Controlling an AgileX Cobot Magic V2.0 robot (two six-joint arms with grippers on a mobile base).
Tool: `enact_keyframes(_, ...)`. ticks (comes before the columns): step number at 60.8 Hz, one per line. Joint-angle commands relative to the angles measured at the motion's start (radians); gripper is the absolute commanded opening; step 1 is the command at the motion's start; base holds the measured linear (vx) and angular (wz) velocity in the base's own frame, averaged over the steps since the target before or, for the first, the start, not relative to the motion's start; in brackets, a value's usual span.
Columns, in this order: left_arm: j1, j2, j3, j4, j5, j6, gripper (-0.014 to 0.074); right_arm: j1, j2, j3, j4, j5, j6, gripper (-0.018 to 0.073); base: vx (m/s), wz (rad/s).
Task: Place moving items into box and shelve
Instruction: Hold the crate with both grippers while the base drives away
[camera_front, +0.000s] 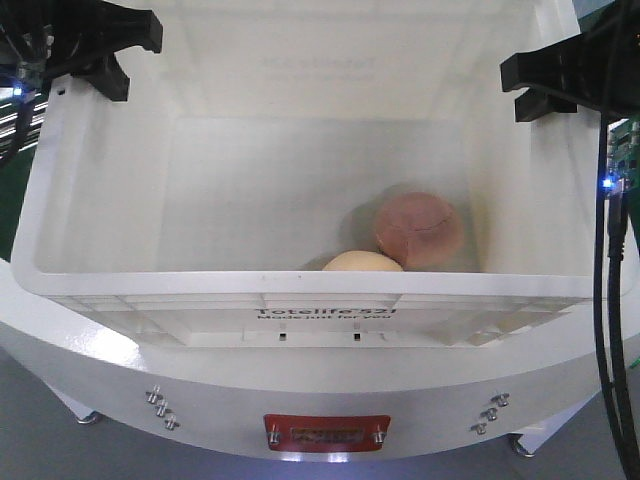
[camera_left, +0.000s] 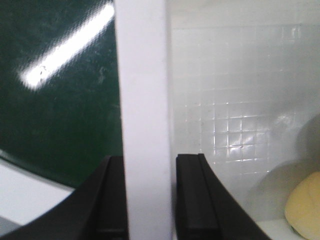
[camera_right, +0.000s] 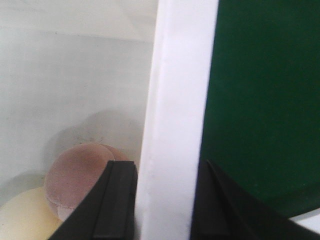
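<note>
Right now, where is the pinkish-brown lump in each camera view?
Front view: pinkish-brown lump, right of centre, inside the box.
Left wrist: not in view.
Right wrist: lower left.
Shared landmark: the pale yellow lump, seen in all three.

I'd call this a robot lab: glossy dark green surface (camera_left: 60, 140) at nine o'clock catching strip-light glare (camera_left: 67, 45), grey floor (camera_front: 40, 445) at seven.
</note>
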Motion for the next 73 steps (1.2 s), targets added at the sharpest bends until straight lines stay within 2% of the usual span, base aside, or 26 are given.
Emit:
enact_keyframes(1,-0.013,-0.051,-0.041,-0.071,-0.077,0.001,-0.0003,0.010,-0.041,-0.047,0.092,-0.132,-0.008,-0.0006,-0.13,0.10)
enact_keyframes(73,-0.013,-0.051,-0.041,-0.071,-0.077,0.001,-0.0003,0.010,-0.041,-0.047,0.095,-0.132,-0.008,-0.0006,-0.26,0.13)
